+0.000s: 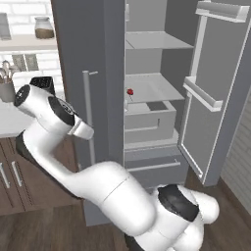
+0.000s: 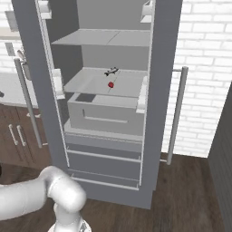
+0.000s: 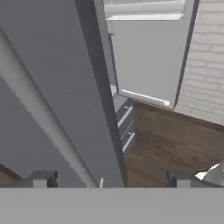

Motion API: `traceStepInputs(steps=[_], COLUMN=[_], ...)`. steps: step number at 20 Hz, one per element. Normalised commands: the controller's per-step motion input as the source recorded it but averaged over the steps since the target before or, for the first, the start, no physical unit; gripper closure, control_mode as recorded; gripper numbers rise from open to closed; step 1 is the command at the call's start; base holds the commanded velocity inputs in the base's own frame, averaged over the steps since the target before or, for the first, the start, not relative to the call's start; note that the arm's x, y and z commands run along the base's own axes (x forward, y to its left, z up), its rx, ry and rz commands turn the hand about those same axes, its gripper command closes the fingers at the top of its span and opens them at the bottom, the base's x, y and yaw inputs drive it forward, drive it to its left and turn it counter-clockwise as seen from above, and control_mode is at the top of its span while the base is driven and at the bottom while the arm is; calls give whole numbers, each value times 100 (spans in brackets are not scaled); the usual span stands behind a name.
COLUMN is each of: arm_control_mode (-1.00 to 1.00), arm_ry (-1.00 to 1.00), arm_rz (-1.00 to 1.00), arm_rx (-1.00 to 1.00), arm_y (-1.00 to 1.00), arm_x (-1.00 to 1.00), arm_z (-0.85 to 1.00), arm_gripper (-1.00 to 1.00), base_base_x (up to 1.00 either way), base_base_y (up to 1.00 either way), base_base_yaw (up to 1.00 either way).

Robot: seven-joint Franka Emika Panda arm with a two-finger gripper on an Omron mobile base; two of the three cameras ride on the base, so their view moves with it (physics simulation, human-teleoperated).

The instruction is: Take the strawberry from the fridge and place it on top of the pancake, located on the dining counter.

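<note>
Currently the gripper (image 3: 109, 179) is standing wide open and empty beside the fridge (image 1: 98, 54) door's edge; fetching is only beginning. Next it needs reaching inside to the strawberry (image 2: 110, 84), sitting on the fridge's middle shelf.

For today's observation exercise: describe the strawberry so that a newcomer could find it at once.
Find the tall grey fridge, its right door swung open. On its middle shelf, above the grey drawer, sits the strawberry: tiny and red, unlike the small dark object behind it.
</note>
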Motion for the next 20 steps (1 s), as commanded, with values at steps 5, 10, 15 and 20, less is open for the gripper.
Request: traceStepInputs(steps=[5,10,15,20], arm_control_mode=[-100,-100,-100,-100], arm_ry=[-3,0,-2,0], arm_rz=[17,20,17,6], arm_rx=[58,63,65,59], arm_y=[-100,-100,-100,-100], arm_x=[-80,-52,-9,40], arm_z=[19,16,33,30], arm_gripper=[-100,-100,-100,-100], base_base_x=[0,0,0,0], base_base_y=[0,0,0,0], base_base_yaw=[0,0,0,0])
